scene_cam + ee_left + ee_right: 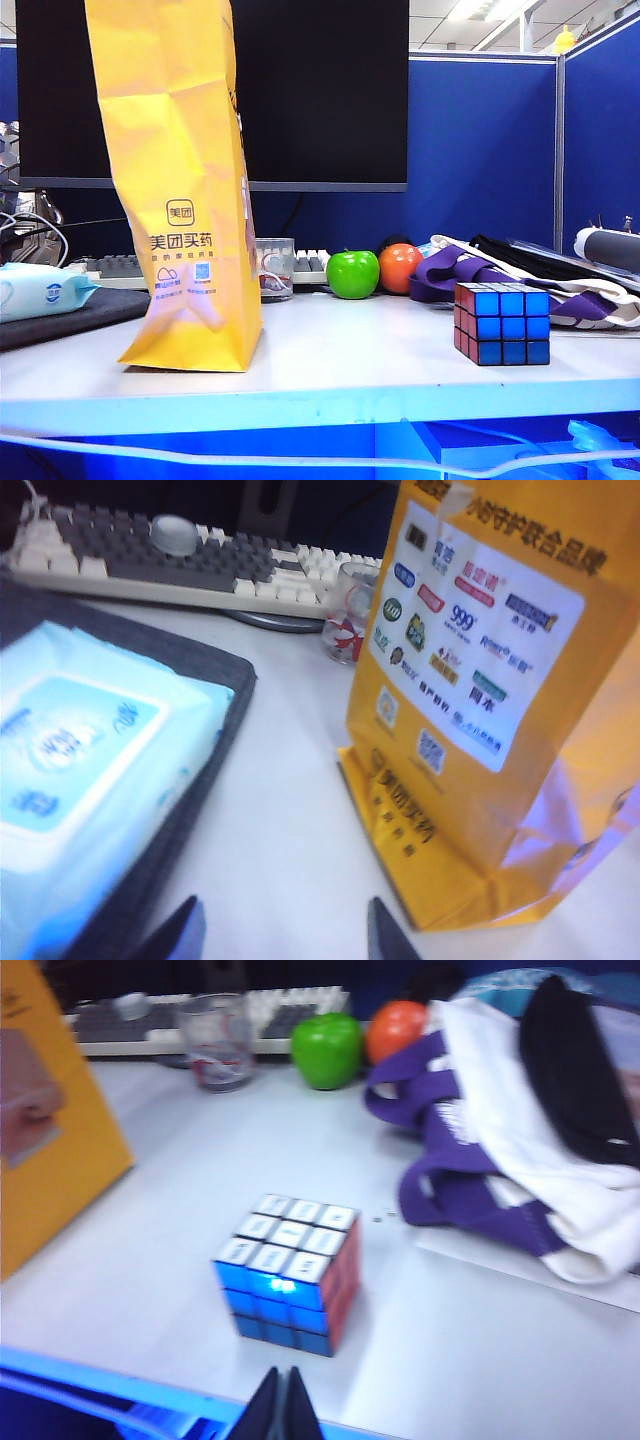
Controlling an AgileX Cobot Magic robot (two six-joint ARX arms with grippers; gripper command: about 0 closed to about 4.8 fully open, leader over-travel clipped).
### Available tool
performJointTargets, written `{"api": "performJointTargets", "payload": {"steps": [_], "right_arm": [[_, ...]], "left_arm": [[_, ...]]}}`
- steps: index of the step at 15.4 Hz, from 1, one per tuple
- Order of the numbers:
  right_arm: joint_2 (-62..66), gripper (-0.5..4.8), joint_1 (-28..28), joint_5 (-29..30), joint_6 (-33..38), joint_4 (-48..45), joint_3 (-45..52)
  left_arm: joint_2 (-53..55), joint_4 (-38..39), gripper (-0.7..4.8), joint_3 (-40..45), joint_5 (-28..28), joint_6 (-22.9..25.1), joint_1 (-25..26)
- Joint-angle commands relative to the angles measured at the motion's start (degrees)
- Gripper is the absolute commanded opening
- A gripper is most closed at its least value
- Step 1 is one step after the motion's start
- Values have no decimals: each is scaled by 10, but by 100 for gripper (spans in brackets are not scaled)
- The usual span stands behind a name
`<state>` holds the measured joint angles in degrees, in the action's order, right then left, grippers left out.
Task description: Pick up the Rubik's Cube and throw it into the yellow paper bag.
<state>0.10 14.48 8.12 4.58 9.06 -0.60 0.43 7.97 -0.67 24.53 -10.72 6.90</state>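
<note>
The Rubik's Cube [502, 323] [289, 1285] rests on the white table at the front right, blue face toward the exterior camera, red face on its side, white face up. The tall yellow paper bag [183, 180] [478, 715] stands upright at the left. Neither arm appears in the exterior view. My right gripper [281, 1380] is shut and empty, just short of the cube over the table's front edge. My left gripper [284, 912] is open with bare table between its fingers, the bag's base close beside one fingertip [380, 912].
A green apple [353, 273], an orange ball [400, 267] and a glass [274, 268] stand before a keyboard [170, 560] and monitor [320, 90]. A purple-and-white cloth bag [520, 270] lies right of the cube. A wet-wipes pack [80, 770] sits on a dark mat at the left.
</note>
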Motion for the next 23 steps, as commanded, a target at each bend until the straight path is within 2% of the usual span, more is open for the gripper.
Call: {"api": "performJointTargets", "payload": {"steps": [1, 4, 5, 6, 7, 8, 10, 11, 12, 13, 14, 15, 16, 18, 20, 21, 22, 23], "right_arm": [[0, -3, 0, -23, 4, 2, 5], [0, 0, 0, -27, 4, 2, 5], [0, 6, 1, -40, 6, -8, 5], [0, 46, 1, -58, 23, -32, 5], [0, 172, 1, -67, 56, -68, 5], [0, 253, 1, -66, 72, -88, 5], [0, 268, 1, -65, 75, -94, 5], [0, 268, 1, -65, 79, -88, 5], [1, 276, 1, -61, 94, -80, 5], [6, 276, 1, -54, 96, -82, 2], [15, 295, 1, -54, 103, -86, -6], [28, 362, 1, -54, 104, -102, -15], [51, 373, 1, -54, 104, -127, -30], [131, 374, 1, -44, 97, -174, -82], [200, 407, 1, -34, 60, -176, -115], [278, 468, 1, -20, 55, -138, -154], [343, 469, 1, 7, 55, -92, -191], [395, 479, 1, 38, 55, -68, -221]], "left_arm": [[0, 2, 223, -3, -6, 50, 0], [0, -13, 223, -8, -9, 47, -3], [0, -82, 223, -9, -67, 47, -15], [0, -119, 223, -10, -98, 37, -22], [4, -115, 223, -23, -118, 23, -30], [14, -102, 223, -36, -113, 24, -35], [49, -103, 223, -73, -111, 28, -40], [81, -102, 223, -105, -104, 49, -43], [162, -93, 223, -172, -94, 91, -46], [224, -82, 224, -219, -89, 110, -46], [283, -71, 236, -265, -88, 130, -46], [334, -69, 247, -297, -75, 146, -45], [373, -76, 247, -319, -52, 162, -45], [441, -98, 246, -343, -52, 167, -45], [445, -90, 246, -355, -44, 132, -48], [440, -84, 246, -364, 23, 149, -68], [441, -31, 246, -376, 72, 166, -80], [442, 38, 246, -388, 88, 171, -89]]}}
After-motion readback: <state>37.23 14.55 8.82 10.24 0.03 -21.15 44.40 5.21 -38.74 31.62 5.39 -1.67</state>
